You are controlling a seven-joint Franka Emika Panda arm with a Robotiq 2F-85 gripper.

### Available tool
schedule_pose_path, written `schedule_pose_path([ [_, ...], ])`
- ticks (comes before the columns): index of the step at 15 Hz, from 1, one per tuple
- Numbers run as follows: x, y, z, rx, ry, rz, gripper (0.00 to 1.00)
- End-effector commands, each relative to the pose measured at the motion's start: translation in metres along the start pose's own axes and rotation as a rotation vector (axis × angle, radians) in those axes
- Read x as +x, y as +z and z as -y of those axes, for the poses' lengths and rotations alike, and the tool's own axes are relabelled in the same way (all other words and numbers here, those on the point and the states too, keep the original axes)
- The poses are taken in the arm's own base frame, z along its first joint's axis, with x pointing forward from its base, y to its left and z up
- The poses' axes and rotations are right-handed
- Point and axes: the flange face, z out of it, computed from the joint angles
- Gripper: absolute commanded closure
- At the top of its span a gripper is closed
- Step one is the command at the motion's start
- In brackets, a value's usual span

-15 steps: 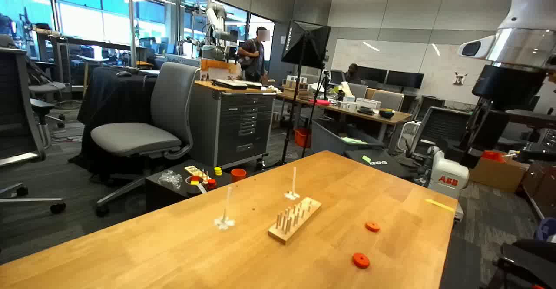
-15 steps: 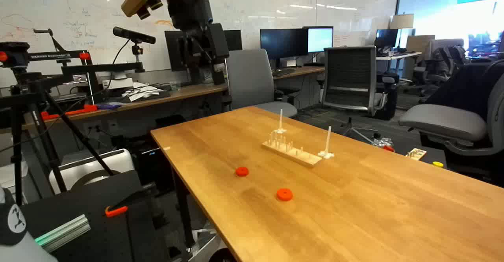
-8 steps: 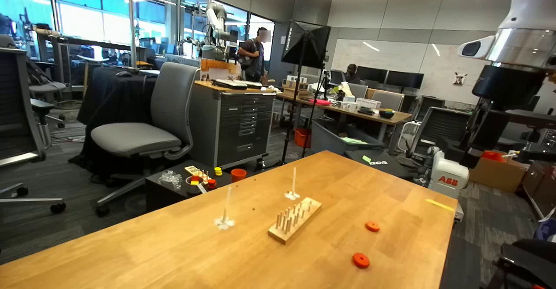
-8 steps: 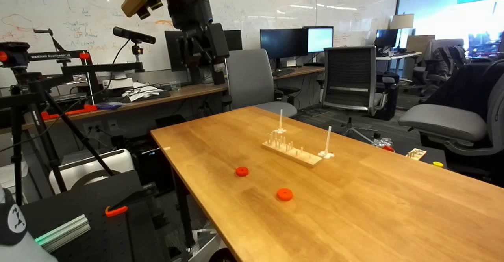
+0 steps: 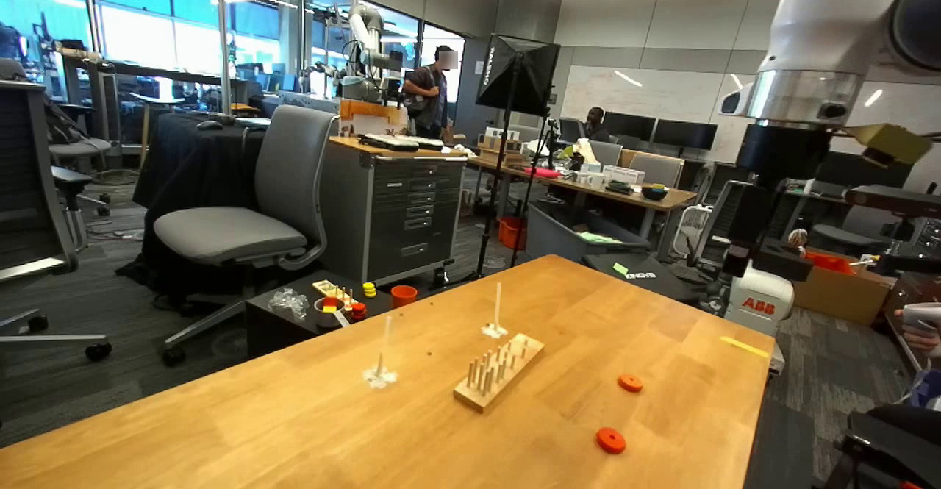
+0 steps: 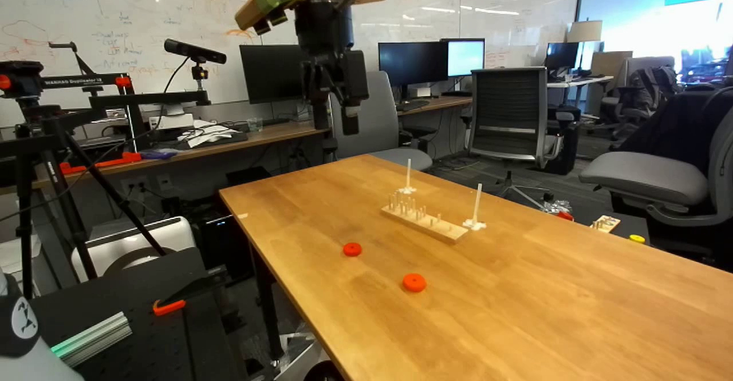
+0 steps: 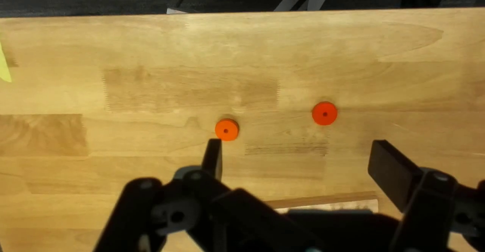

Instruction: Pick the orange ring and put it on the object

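Observation:
The orange ring (image 7: 226, 130) lies flat on the table in the wrist view, just beyond my left fingertip. It also shows in both exterior views (image 5: 630, 383) (image 6: 352, 249). The object, a pale wooden slab (image 5: 506, 379) with several short upright pegs, lies farther from the table edge than the ring. It also shows in an exterior view (image 6: 435, 229). In the wrist view my gripper body hides most of the slab (image 7: 341, 205). My gripper (image 7: 297, 142) is open and empty, fingers wide apart. In an exterior view the gripper (image 6: 335, 122) hangs high above the table.
A near-identical redder ring (image 7: 324, 113) lies beside the orange one, also in both exterior views (image 5: 611, 440) (image 6: 414, 282). Two thin upright pale stands (image 5: 381, 357) (image 5: 498, 309) rise behind the slab. Yellow tape (image 5: 744, 347) marks the table (image 5: 242, 415) near its edge.
In the last half second the arm and open gripper have moved over toward the table, leftward in an exterior view and rightward in an exterior view. The rings and slab have not moved.

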Motion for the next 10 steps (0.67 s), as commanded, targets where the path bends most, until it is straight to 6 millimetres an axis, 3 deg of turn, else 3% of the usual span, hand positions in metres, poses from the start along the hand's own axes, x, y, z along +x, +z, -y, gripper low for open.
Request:
schedule_pose_path([
  [1, 0.058, 0.018, -0.021, 0.031, 0.103, 0.108, 0.0],
  [2, 0.026, 0.011, -0.014, 0.016, 0.049, 0.047, 0.0],
  [4, 0.035, 0.022, -0.018, 0.021, 0.058, 0.072, 0.0],
  [9, 0.032, 0.018, -0.014, 0.02, 0.049, 0.063, 0.0],
  [10, 0.039, 0.024, -0.01, 0.012, 0.079, 0.052, 0.0],
])
